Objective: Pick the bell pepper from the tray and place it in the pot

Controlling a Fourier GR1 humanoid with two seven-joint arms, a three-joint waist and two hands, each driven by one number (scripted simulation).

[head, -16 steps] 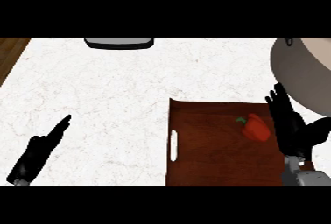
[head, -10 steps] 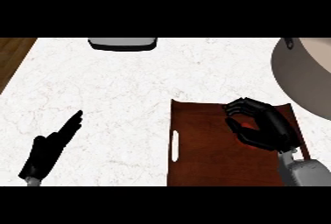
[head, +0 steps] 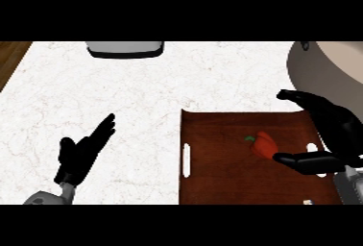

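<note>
Pepper first: your bell pepper [head: 264, 144], glossy red with a green stem, lies on the dark wooden tray [head: 220, 168] at the frame's lower right, not yet lifted. Your right hand [head: 332, 137] arches open to the right of it, fingers and thumb apart, gripping nothing. Grasp, carry and drop into the grey metal pot [head: 322, 72], upper right, all remain. On the white marbled worktop [head: 106, 86], your left hand [head: 83, 153] rests open at lower left.
</note>
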